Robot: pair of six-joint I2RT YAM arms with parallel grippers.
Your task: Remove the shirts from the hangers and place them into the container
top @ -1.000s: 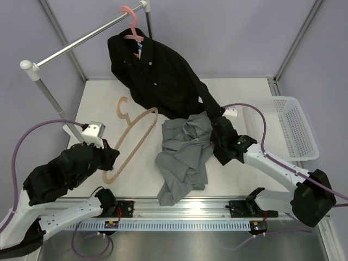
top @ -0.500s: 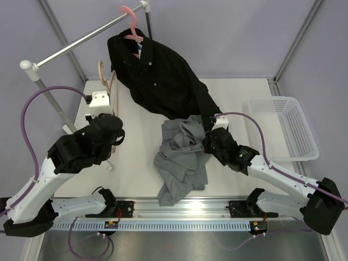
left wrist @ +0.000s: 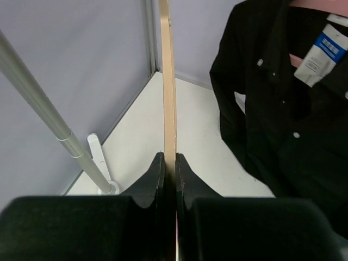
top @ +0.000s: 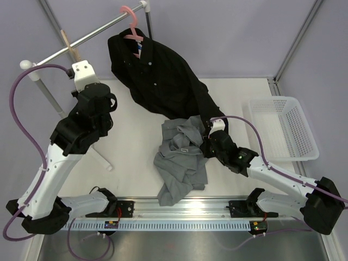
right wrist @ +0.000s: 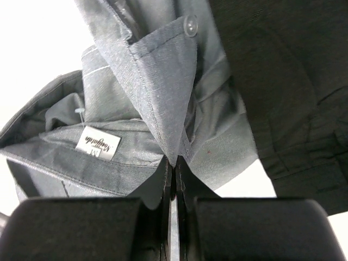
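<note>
1. Progress, as I judge it: roughly a third done; nothing is in the container [top: 299, 130] yet, which sits at the far right of the surface [top: 130, 141].
2. Grey shirt [top: 182, 157]: off its hanger, crumpled mid-surface, its far edge touching the black shirt's hem.
3. Right hand [right wrist: 173, 163]: fingers together, clamped on a fold of the grey shirt near the collar; the label shows just left of the grip.
4. Left hand [left wrist: 169, 163]: raised at far left beside the metal rail [top: 87, 37], clamped on the bare beige hanger [left wrist: 168, 81]; whether the hook is over the rail I cannot tell.
5. Black shirt [top: 163, 81]: still on the pink hanger [top: 130, 22] on the rail, lower part trailing onto the surface.
6. Left to do: carry the grey shirt right into the container; strip the black shirt and put it in too.
</note>
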